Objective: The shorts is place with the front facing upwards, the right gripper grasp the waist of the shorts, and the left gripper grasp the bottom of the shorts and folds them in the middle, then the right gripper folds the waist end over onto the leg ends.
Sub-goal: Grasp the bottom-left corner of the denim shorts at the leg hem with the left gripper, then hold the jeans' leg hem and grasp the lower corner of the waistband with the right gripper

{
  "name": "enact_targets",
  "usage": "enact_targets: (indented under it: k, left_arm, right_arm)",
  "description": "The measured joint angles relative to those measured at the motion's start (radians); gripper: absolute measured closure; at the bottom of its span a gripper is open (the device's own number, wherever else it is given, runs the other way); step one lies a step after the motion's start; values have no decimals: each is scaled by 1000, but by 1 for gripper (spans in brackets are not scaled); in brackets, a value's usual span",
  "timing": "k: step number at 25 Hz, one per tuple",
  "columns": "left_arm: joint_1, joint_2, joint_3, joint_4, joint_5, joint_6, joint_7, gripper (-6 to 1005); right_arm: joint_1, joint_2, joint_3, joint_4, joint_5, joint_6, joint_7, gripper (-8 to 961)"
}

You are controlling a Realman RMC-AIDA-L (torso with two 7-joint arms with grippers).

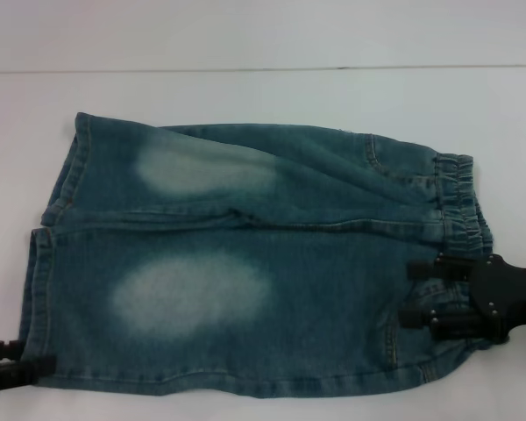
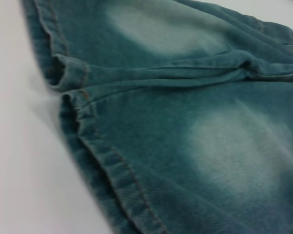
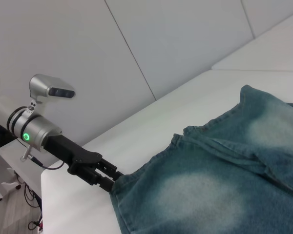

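Note:
The teal-blue denim shorts [image 1: 245, 281] lie flat on the white table, front up, with pale oval patches on both legs. The gathered waist [image 1: 460, 197] is at the right and the straight leg hems [image 1: 44, 281] are at the left. My right gripper [image 1: 414, 294] hovers over the near part of the waist, open, both fingers reaching across the band. My left gripper [image 1: 35, 366] sits at the near left corner, its fingers part open at the bottom hem. The right wrist view shows the left gripper [image 3: 112, 181] at that denim corner. The left wrist view shows the two hems [image 2: 88, 141] close up.
The white table [image 1: 245, 96] runs past the shorts on all sides, with its far edge against a pale panelled wall [image 3: 136, 44]. Beyond the table's left end, a grey stand and cables [image 3: 5, 185] sit on the floor.

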Motion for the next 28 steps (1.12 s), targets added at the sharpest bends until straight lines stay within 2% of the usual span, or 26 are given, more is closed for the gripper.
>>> enact_targets:
  k: [11,19,28]
  left_arm:
    - [-10,-1,21,10,1,26,9,369]
    - [-11,-19,53,45,-5,17,-1,387]
    - [-22,-12,60,37,0,34,-4,423]
  right_arm:
    - [0,2,-1,0,-2,11,0,43]
    - [0,2,-2,0,-2,10,0,44]
    - [0,2,-2,0,-2,8,0,44]
